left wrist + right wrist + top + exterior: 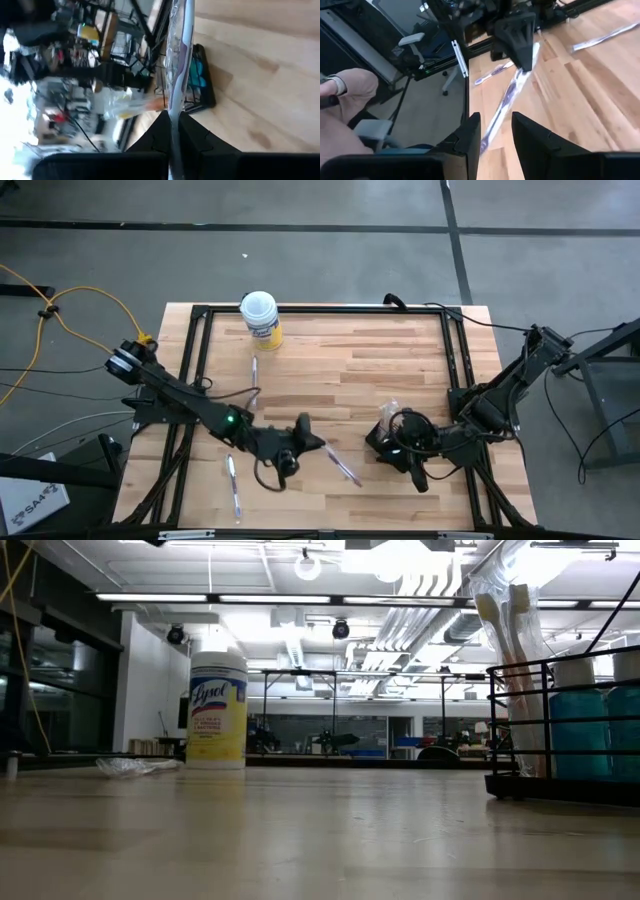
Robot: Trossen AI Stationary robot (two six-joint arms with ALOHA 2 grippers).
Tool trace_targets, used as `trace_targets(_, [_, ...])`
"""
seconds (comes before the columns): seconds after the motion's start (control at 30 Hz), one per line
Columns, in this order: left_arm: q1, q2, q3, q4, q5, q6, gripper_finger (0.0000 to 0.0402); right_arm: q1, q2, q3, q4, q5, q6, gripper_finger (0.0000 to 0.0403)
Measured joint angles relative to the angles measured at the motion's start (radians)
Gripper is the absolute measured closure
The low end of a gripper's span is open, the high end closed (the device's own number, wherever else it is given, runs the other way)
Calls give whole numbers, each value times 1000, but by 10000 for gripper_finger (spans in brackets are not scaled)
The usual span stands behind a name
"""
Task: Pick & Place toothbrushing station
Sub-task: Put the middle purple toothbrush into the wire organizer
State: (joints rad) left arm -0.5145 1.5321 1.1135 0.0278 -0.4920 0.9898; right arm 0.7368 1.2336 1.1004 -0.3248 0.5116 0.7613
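Toothbrushing station (392, 435) sits on the tabletop (400, 370) right by the half-spread right claw (410, 465), looks light and stiff, best held by its rim, while the left claw (318, 442) pinches a wrapped toothbrush (177, 75).

A white-lidded, yellow-labelled canister (260, 318) stands near the table's (400, 370) far edge, a wrapped toothbrush (233, 487) lying near its front.

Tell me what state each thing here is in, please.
Left claw: shut on a wrapped toothbrush, held over the table.
Right claw: open, holding nothing.
Toothbrushing station: upright near the right claw, already holding a wrapped toothbrush and blue bottles.
Lysol canister: upright, white lid on.
Two more wrapped toothbrushes: lying flat on the table.
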Motion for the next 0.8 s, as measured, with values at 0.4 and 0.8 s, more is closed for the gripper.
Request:
trace_targets(0.4, [-1,180,171,10,16,295,393,-68,90,0,-14,-243,90,300])
trace_targets(0.8, [-6,229,226,-21,131,402,393,-119,117,-1,-13,-363,79,300])
